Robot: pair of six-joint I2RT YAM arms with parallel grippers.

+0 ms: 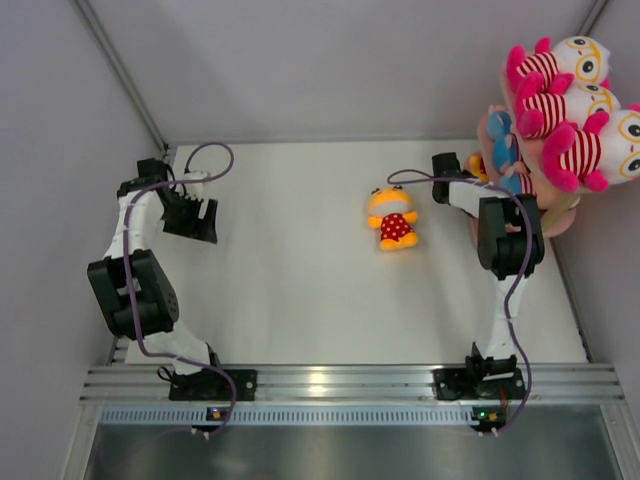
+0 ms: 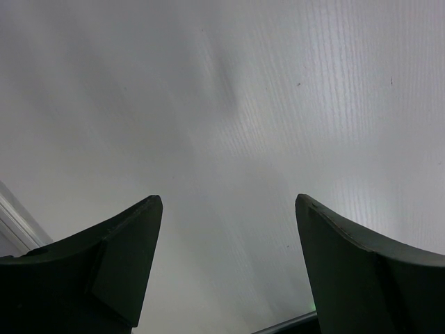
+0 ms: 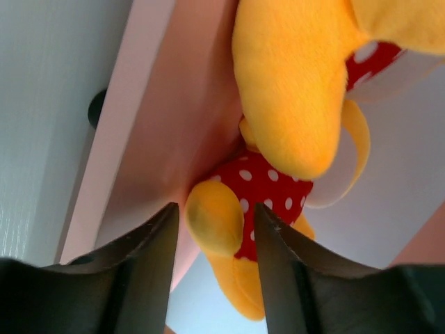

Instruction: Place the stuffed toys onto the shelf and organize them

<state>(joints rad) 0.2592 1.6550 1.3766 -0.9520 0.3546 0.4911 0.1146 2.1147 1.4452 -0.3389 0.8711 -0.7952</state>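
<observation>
The pink shelf (image 1: 563, 218) stands at the table's right edge. Three white-pink striped toys (image 1: 565, 105) lie on its top board, and blue-clad boys (image 1: 505, 150) show on the board below. One orange-yellow toy in red polka dots (image 1: 392, 218) lies face-up on the table. My right gripper (image 1: 458, 172) reaches into the shelf. In its wrist view another polka-dot toy (image 3: 268, 188) rests against a pink board (image 3: 174, 104), its yellow foot between the fingers of the closing right gripper (image 3: 215, 206), with small gaps either side. My left gripper (image 1: 200, 228) hangs open over bare table (image 2: 228, 198).
Grey walls close in the table at the left, back and right. A metal rail (image 1: 340, 382) with both arm bases runs along the near edge. The shelf crowds the right arm's elbow (image 1: 510, 235). More orange plush (image 3: 292, 83) hangs just above the right fingers.
</observation>
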